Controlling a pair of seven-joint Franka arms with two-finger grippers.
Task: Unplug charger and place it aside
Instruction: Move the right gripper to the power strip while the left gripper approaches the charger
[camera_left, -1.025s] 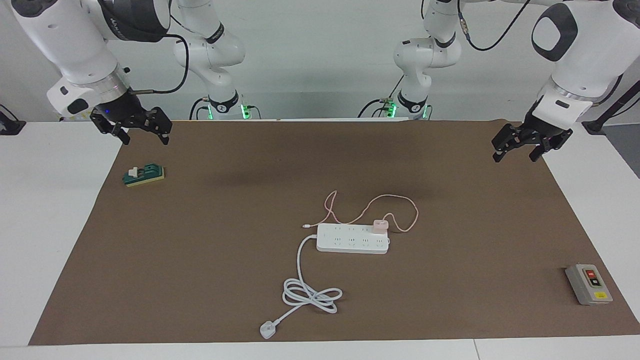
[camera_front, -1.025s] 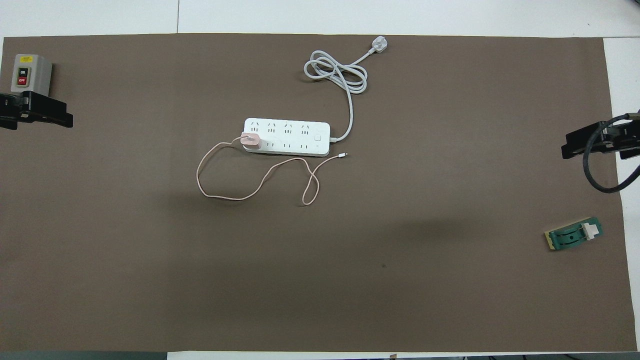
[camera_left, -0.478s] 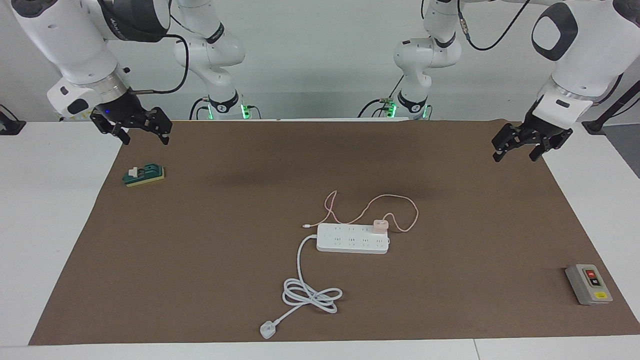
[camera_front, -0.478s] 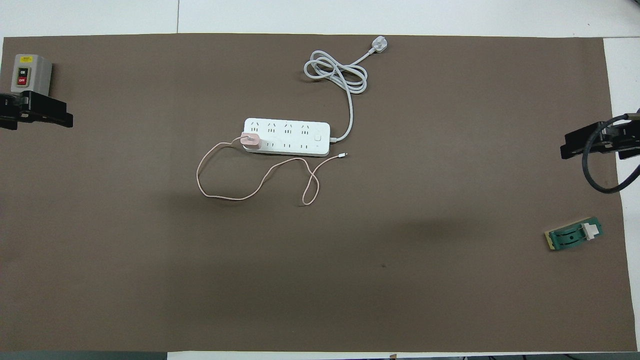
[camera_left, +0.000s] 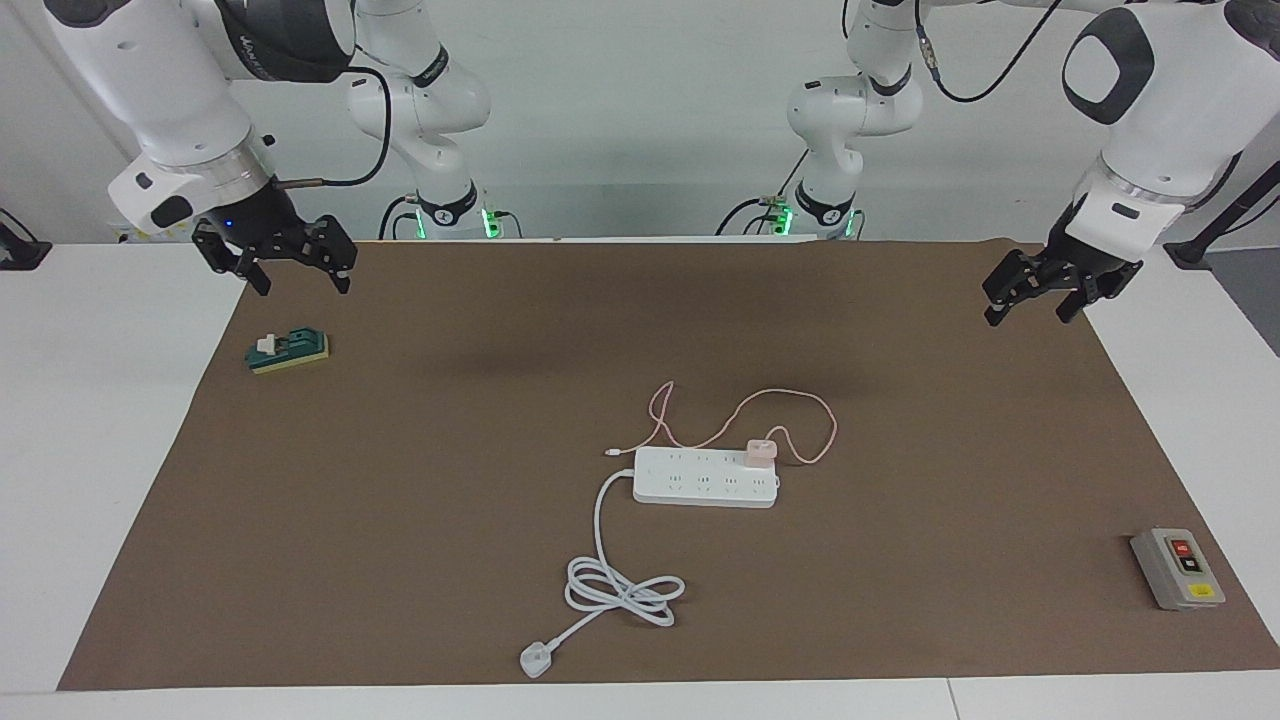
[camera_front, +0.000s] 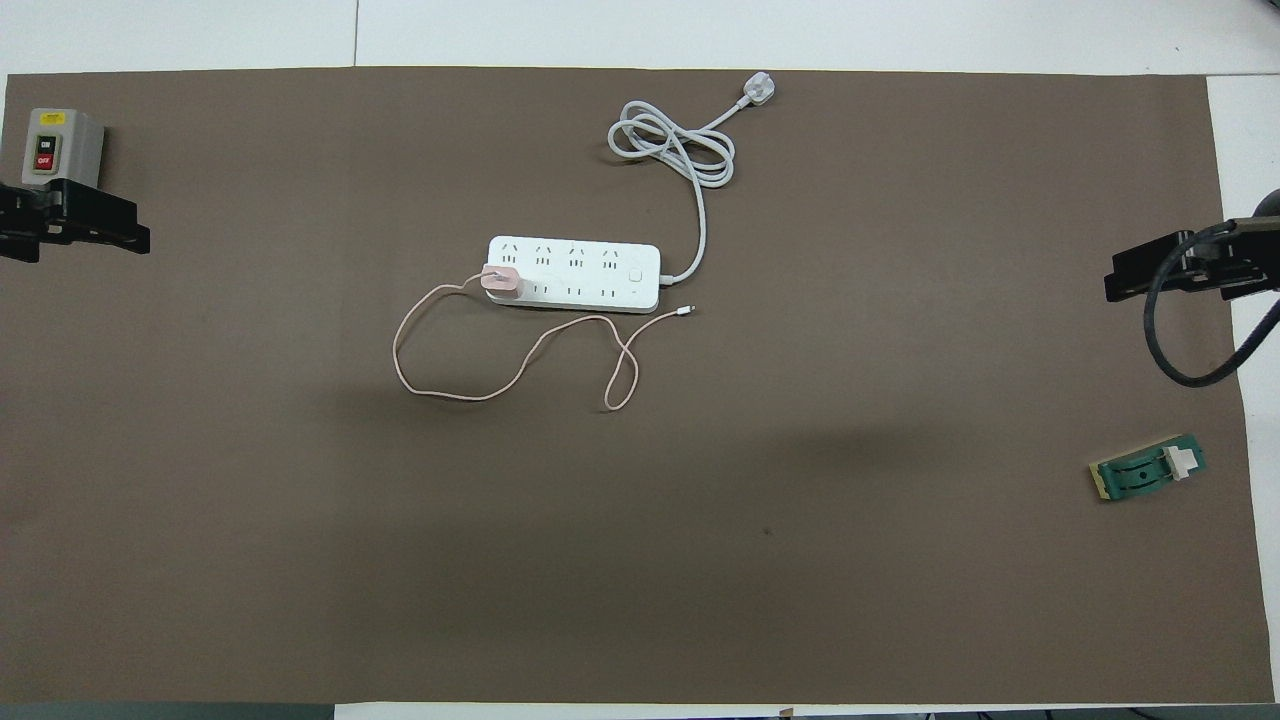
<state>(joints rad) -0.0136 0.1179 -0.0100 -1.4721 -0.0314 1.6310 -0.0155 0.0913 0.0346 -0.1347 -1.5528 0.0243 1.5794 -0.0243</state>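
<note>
1. Mid-mat on the brown mat (camera_left: 400, 520): the charger (camera_left: 761, 452) sits plugged into the power strip (camera_left: 705, 477), in the end socket toward the left arm's end of the table, on the row nearer the robots. Not yet unplugged.
2. Charger cable (camera_left: 790, 400) loops on the mat nearer the robots than the strip; its small white connector (camera_left: 612, 452) lies just beside the strip's other end, free.
3. Left gripper (camera_left: 1034, 297) hangs over the mat edge at the left arm's end, fingers spread wide, holding nothing, well apart from the charger.
4. Right gripper (camera_left: 293, 275) hangs over the mat edge at the right arm's end, clear of the green switch block (camera_left: 288, 351), fingers apart, empty.
5. Handling, judged: the charger looks light, a small rigid cube with smooth plastic sides, so possibly slippery; the cable is thin and limp and will trail.
6. Grasp, judged: take the cube by two opposing side faces, low near the strip, and pull straight up. Do not pull by the cable.
7. Risk, judged: the strip is light and may lift with the plug; the other gripper may need to pin it down.
8. Also on the mat: the strip's coiled white cord (camera_left: 620, 585) with three-pin plug (camera_left: 535, 660), and a grey on/off switch box (camera_left: 1177, 568).
</note>
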